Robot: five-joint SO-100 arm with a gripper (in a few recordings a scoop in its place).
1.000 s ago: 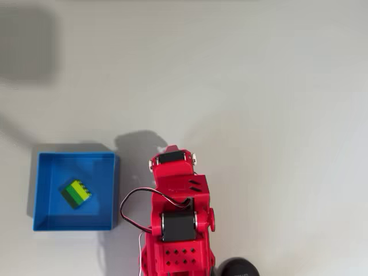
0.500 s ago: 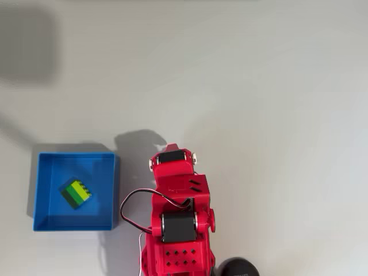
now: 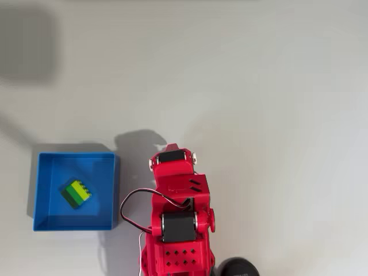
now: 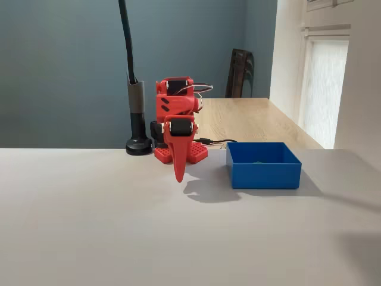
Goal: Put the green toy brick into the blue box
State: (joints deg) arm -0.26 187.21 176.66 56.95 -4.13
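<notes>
Nothing has shifted over the last second: the overhead view matches the earlier ones, with my arm folded back in the same pose. The green toy brick (image 3: pixel 76 193) lies flat on the floor of the blue box (image 3: pixel 43 221), a little toward the box's left wall in the overhead view and clear of every wall. My gripper (image 4: pixel 178 176) hangs point-down beside the box, apart from its near wall, fingers pressed together and holding nothing. I judge the task done: the brick is in, I am clear of the box, and the stillness suggests I am simply resting.
</notes>
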